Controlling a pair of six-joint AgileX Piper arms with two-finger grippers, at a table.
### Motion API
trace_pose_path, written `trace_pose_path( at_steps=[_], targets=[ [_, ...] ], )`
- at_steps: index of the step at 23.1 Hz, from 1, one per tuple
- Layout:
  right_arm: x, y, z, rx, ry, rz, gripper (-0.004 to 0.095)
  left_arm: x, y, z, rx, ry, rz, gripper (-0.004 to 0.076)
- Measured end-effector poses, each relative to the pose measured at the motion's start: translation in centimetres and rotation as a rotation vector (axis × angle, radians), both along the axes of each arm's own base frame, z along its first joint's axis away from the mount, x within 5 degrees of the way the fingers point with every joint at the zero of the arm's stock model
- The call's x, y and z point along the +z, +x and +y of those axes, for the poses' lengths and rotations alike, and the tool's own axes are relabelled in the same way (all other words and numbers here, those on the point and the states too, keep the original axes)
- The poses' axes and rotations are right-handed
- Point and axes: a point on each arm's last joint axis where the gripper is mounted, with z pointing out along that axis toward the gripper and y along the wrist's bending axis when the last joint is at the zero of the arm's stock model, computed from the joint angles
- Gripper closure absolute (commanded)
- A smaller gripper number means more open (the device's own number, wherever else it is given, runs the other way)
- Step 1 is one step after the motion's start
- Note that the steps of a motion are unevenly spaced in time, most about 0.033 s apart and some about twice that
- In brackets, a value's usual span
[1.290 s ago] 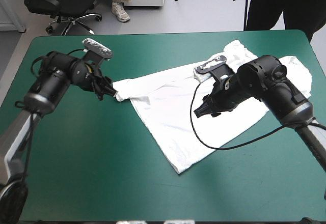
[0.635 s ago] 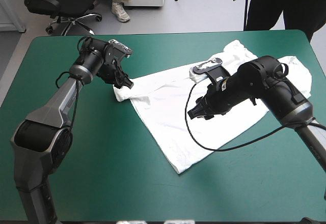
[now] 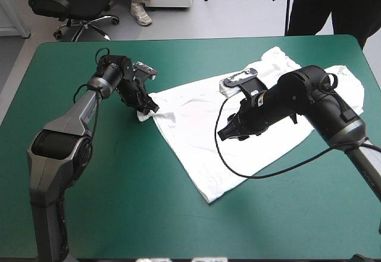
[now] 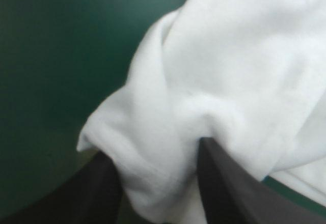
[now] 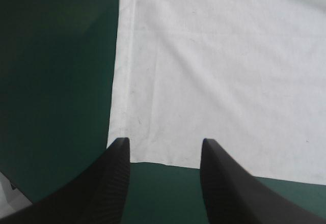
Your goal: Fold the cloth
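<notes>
**Shirt spread, no fold made yet**

The T-shirt [image 3: 196, 140] lies mostly flat on the cover [image 3: 119, 202]. It runs on a slant from the centre of the high view to the upper right, with one corner pointing toward the lower centre. Its upper-right part is rumpled and partly hidden by the right arm. I see no fold laid over, so I judge the task to be at the flattening stage, with every fold left to do.

The left gripper [image 3: 146, 108] is at the shirt's left tip, left of centre. Its fingers stand apart with a thick bunch of cloth between them, seemingly not pinched. The right gripper [image 3: 223, 134] hangs over the middle of the shirt. Its fingers are also apart with nothing in them, and in its wrist view a straight hem and a corner lie just ahead of the tips.

The shirt's upper-right end comes near the table's right edge, so there is little slack there. The left third and the whole bottom band of the high view are free of cloth, the best room for drawing cloth out or folding it over.
</notes>
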Motion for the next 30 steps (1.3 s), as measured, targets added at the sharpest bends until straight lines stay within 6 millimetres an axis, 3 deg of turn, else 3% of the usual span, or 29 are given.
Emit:
trace_pose_path(
  at_steps=[4, 9, 12, 16, 19, 23, 28, 30],
  targets=[
    [0.1, 0.1, 0.1, 0.011, 0.003, -0.018, 0.0563, -0.1, -0.1, -0.2, -0.001, -0.021, 0.027, 0.0743],
    [-0.3, 0.4, 0.3, 0.003, 0.008, -0.003, 0.0495, -0.3, -0.1, -0.4, 0.0, -0.033, 0.043, 0.0739],
    [-2.7, 0.0, 2.6, 0.106, -0.059, 0.052, 0.0494, -0.3, -0.1, -0.4, 0.007, -0.032, 0.05, 0.0739],
    [-5.3, -1.6, 6.6, 0.252, -0.191, 0.057, 0.0371, -0.4, -0.1, -0.4, 0.018, -0.031, 0.055, 0.0741],
    [-7.2, -1.3, 8.0, 0.226, -0.218, 0.117, 0.0365, -0.3, -0.1, -0.4, 0.022, -0.032, 0.054, 0.0741],
    [-8.8, -0.8, 8.4, 0.225, -0.253, 0.143, 0.0368, -0.3, -0.1, -0.4, 0.024, -0.032, 0.056, 0.0741],
    [-13.1, -1.8, 8.0, 0.235, -0.276, 0.227, 0.0368, -0.4, -0.1, -0.4, 0.022, -0.032, 0.055, 0.0741],
    [-13.7, -1.9, 8.2, 0.234, -0.25, 0.219, 0.0368, -0.4, -0.1, -0.4, 0.021, -0.031, 0.055, 0.0741]
  ],
)
